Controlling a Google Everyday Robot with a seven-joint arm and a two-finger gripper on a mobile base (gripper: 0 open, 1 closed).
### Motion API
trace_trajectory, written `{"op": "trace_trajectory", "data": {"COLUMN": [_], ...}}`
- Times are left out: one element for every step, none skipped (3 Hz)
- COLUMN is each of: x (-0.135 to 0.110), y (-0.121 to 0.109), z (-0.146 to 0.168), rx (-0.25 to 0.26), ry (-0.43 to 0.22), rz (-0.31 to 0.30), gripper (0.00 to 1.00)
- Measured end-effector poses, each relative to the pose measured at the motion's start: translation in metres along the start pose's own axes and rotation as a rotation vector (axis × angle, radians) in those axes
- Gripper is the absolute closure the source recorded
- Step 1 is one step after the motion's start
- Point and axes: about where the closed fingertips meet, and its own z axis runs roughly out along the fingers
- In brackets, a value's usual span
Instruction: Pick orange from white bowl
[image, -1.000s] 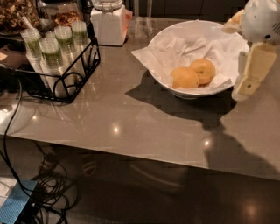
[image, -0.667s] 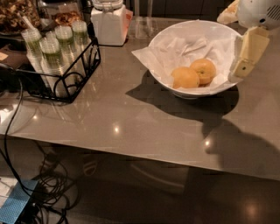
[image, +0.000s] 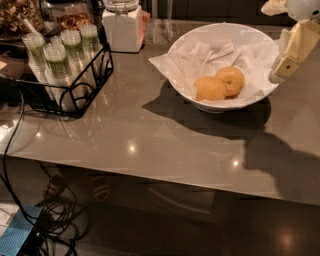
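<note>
A wire rack (image: 75, 92) of cups and a white jar (image: 122, 30) stand at upper left, well apart from the white bowl (image: 220, 28) at upper right. There the orange (image: 231, 80) lies on crumpled paper, touching a paler fruit (image: 209, 89) on its left. The gripper (image: 281, 70) hangs tilted at the bowl's right rim; it is spread wide open.

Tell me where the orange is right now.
In the camera view, the orange lies inside the white bowl at upper right, against the paler fruit on its frame-left side. The gripper hangs by the bowl's right rim.
</note>
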Motion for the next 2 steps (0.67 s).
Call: {"op": "trace_trajectory", "data": {"x": [0.022, 0.044], "y": [-0.018, -0.033], "z": [0.022, 0.050], "rx": [-0.040, -0.073], "ry": [-0.068, -0.128], "rz": [0.042, 0.124], "gripper": [0.00, 0.00]}}
